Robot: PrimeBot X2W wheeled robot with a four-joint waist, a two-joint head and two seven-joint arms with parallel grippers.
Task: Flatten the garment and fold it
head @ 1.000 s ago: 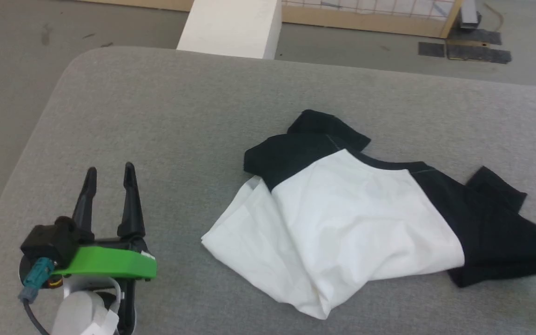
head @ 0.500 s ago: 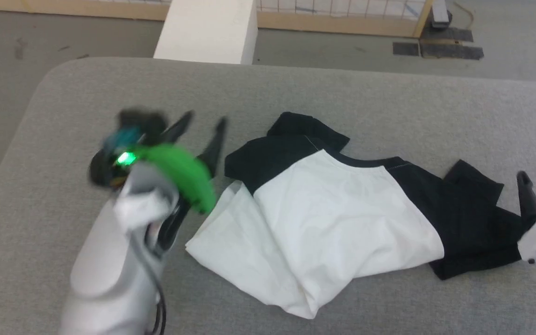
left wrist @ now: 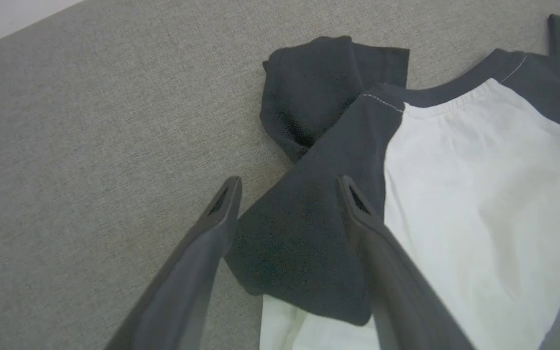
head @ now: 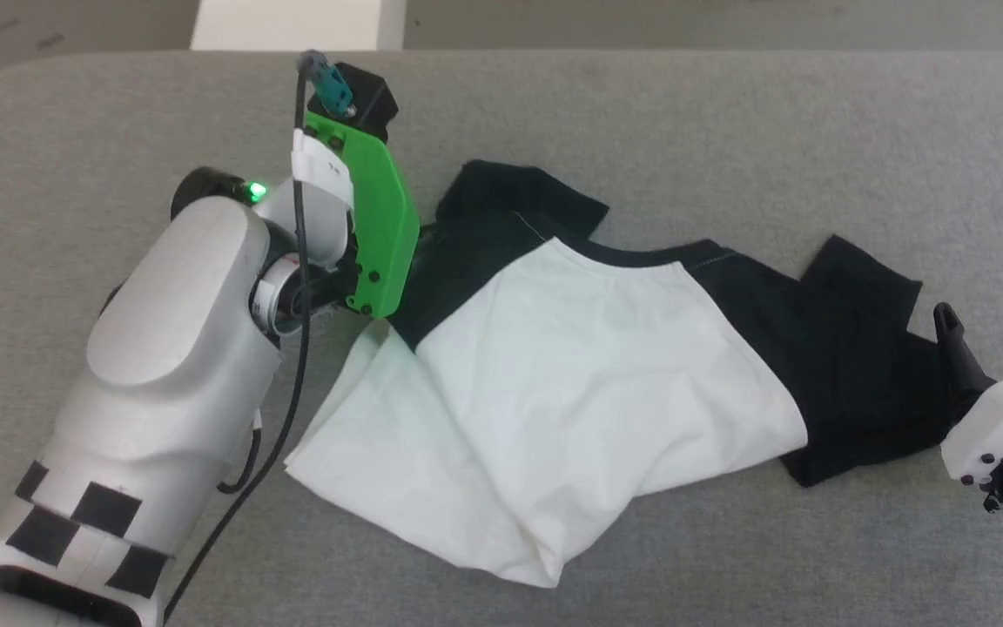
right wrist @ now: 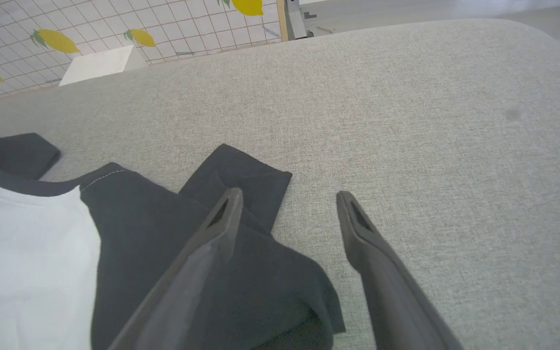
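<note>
Jaws of the left gripper (left wrist: 288,181) stand fully apart, and nothing is clamped between them. It points down at the garment (head: 571,366), which lies crumpled on the grey table (head: 728,131) between the two grippers. In the left wrist view the tips straddle the edge of the left sleeve (left wrist: 299,243). One finger is over bare table just beside the cloth. The other is over the black sleeve, close to its seam with the white body (left wrist: 479,204). Whether either tip touches the cloth cannot be told. A folded-over cuff (left wrist: 319,82) lies just beyond the tips. In the head view a green mount (head: 380,218) on that wrist covers the fingers. The right gripper (right wrist: 288,193) is likewise wide open and empty. One of its fingers sits over the right sleeve (right wrist: 241,175) and the other over bare table beside it, so the sleeve's edge runs between them. Contact with the cloth cannot be confirmed there either. The white body lies well off to that gripper's left.
</note>
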